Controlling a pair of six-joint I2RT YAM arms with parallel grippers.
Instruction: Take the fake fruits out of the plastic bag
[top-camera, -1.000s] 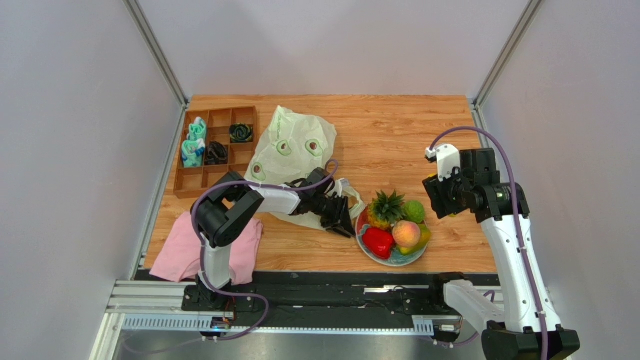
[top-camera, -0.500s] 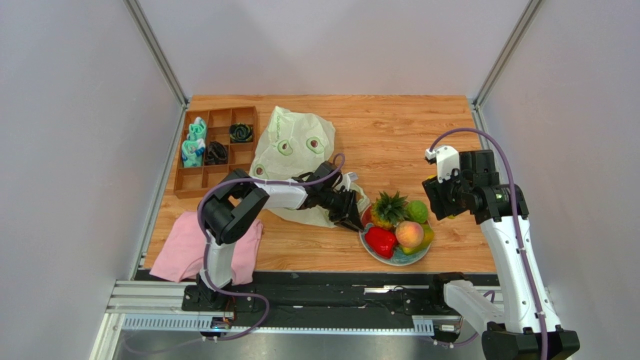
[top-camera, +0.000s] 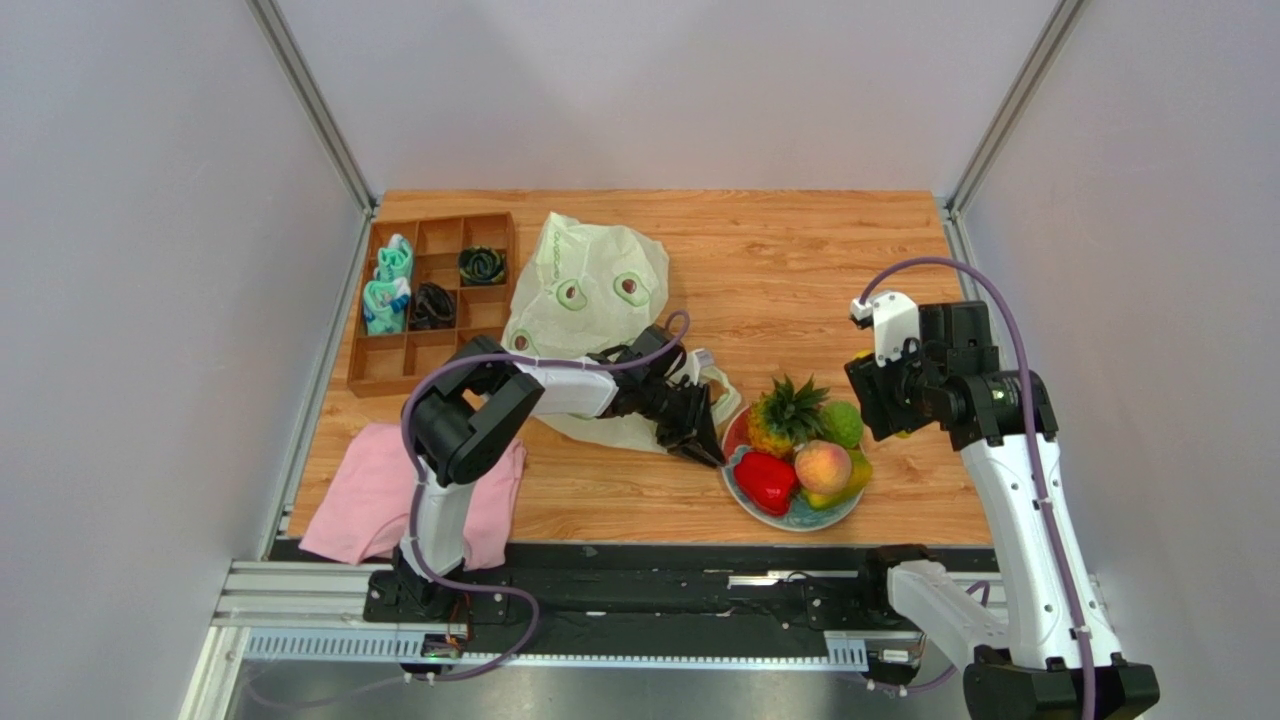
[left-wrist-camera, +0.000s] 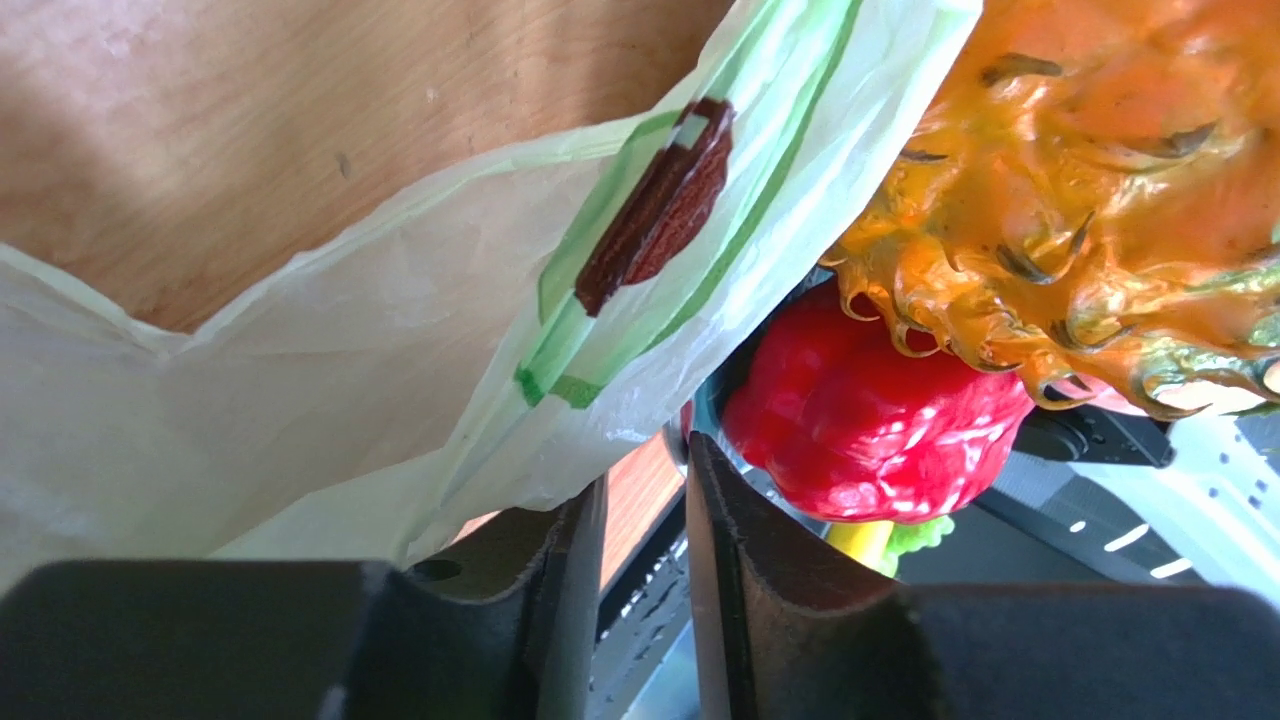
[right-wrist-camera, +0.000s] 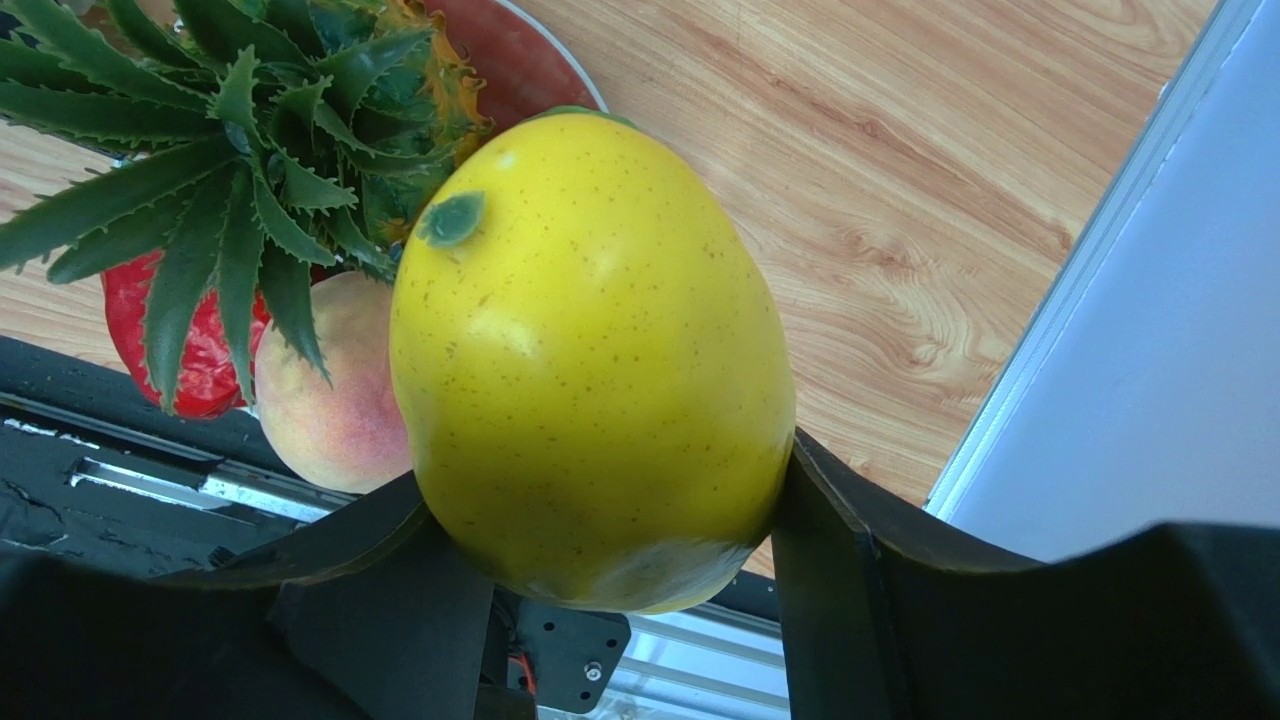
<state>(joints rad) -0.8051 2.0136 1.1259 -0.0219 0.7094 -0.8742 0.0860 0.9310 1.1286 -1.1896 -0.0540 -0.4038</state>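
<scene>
The plastic bag (top-camera: 586, 293) lies crumpled at the table's middle left, and its avocado-printed edge (left-wrist-camera: 451, 330) lies behind my left finger. My left gripper (top-camera: 703, 440) (left-wrist-camera: 646, 468) sits low at the plate's left rim, jaws a narrow gap apart with only table showing between them. On the flower-patterned plate (top-camera: 798, 519) rest the pineapple (top-camera: 781, 413) (left-wrist-camera: 1082, 180), the red pepper-like fruit (top-camera: 763, 480) (left-wrist-camera: 872, 420), the peach (top-camera: 822, 465) (right-wrist-camera: 323, 405) and the bumpy green ball (top-camera: 843, 425). My right gripper (top-camera: 876, 402) (right-wrist-camera: 601, 465) hangs right of the plate, shut on the yellow mango (right-wrist-camera: 586, 345).
A wooden compartment tray (top-camera: 383, 360) with teal and black items stands at the back left. The pink cloth (top-camera: 353, 503) lies front left beside the left arm's base. A black rail (top-camera: 676, 563) runs along the near edge. Grey walls close in both sides.
My left gripper has slid right with the bag's edge up to the plate's rim, and the plate has shifted slightly right. The right arm holds still with the mango.
</scene>
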